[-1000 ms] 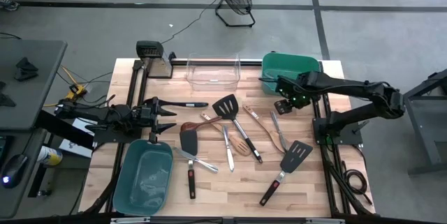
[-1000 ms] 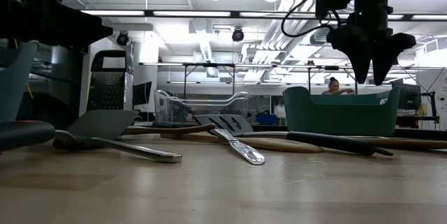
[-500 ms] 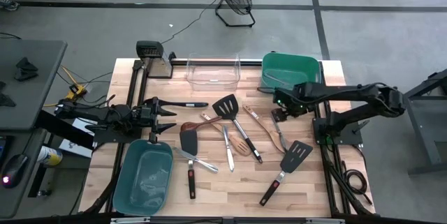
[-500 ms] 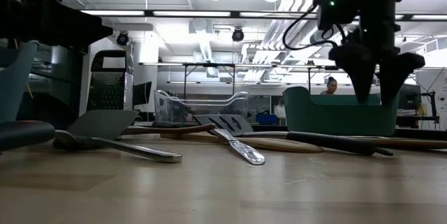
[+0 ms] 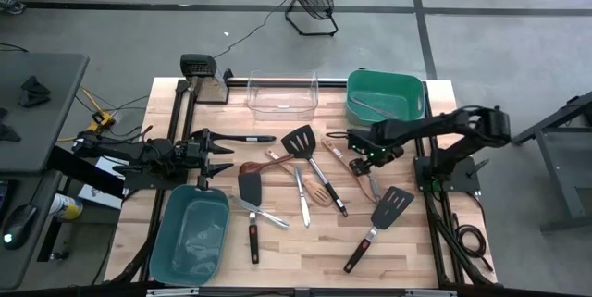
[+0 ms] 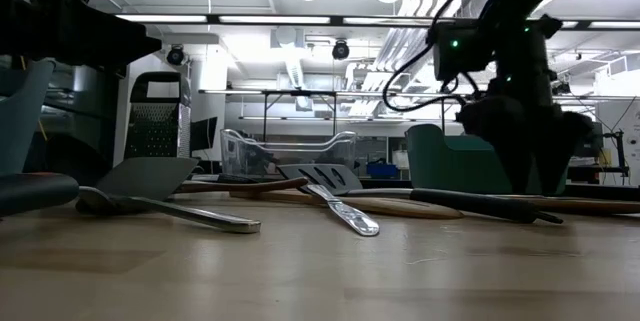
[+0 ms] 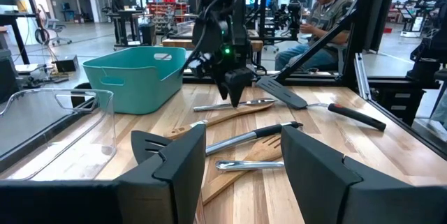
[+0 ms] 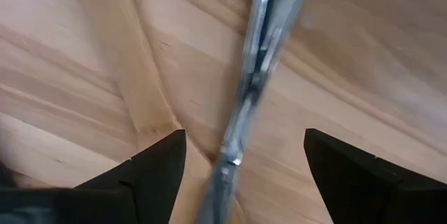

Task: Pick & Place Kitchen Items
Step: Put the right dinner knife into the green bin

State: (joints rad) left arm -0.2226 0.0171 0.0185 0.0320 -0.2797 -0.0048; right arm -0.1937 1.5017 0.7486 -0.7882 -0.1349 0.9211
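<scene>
Silvery metal utensil lies flat on the table right of centre, its handle crossing the wide end of a wooden spoon. Right gripper sits low over it, jaws wide, one finger each side, nothing held. The other utensils lie scattered mid-table. Green tub at far right, one metal piece already inside. Left gripper waits at the left edge, part open, empty.

Risks, judged: thin flat handle may slip at closing; fingers could pinch the wooden spoon too, or scrape the tabletop.
</scene>
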